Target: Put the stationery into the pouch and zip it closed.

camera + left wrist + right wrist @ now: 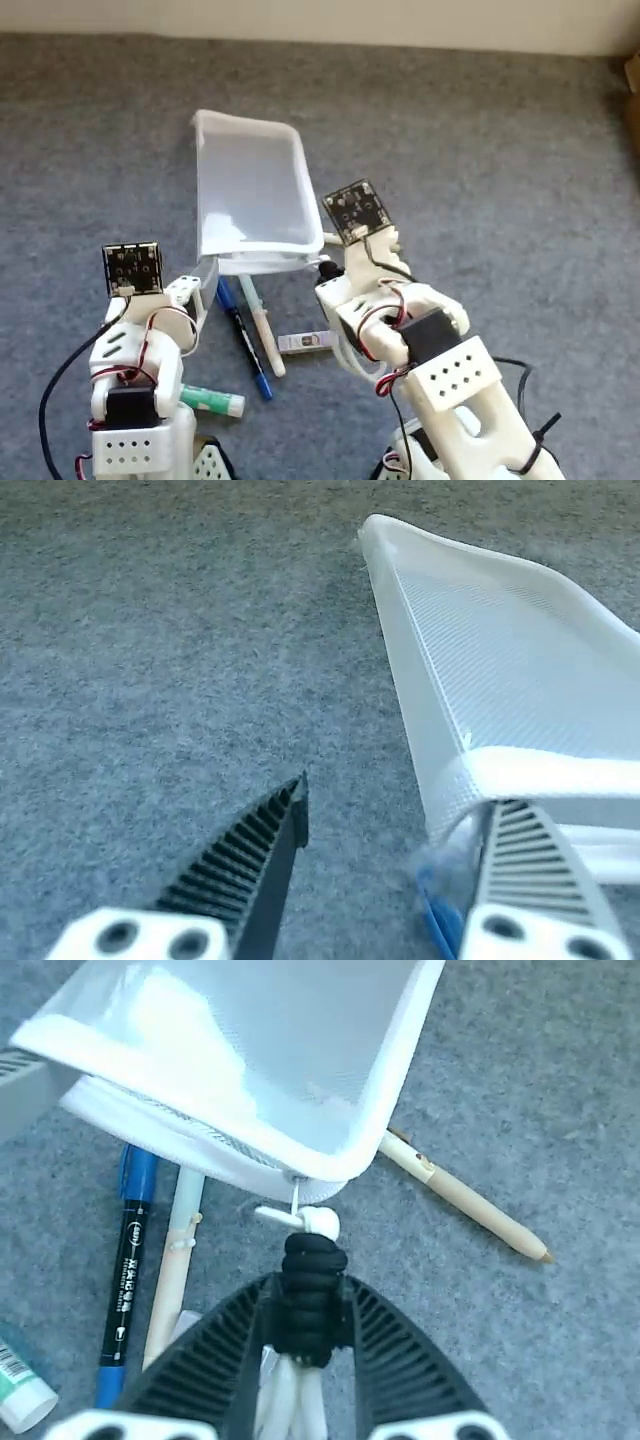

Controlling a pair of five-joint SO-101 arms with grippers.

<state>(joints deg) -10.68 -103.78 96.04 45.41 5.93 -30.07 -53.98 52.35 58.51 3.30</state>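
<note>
right gripper [310, 1295] is pinching the zipper pull [312, 1260] on the pouch [250, 190], left gripper [400, 800] sits open beside it. I'd hold the mouth wide, pens [243, 340] lie outside.

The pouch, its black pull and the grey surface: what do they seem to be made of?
The pouch: translucent white mesh, probably plastic-coated; a fine grid shows. The pull: matte black cord, seemingly, in wound coils. The surface: grey carpet, short fuzzy pile.
</note>
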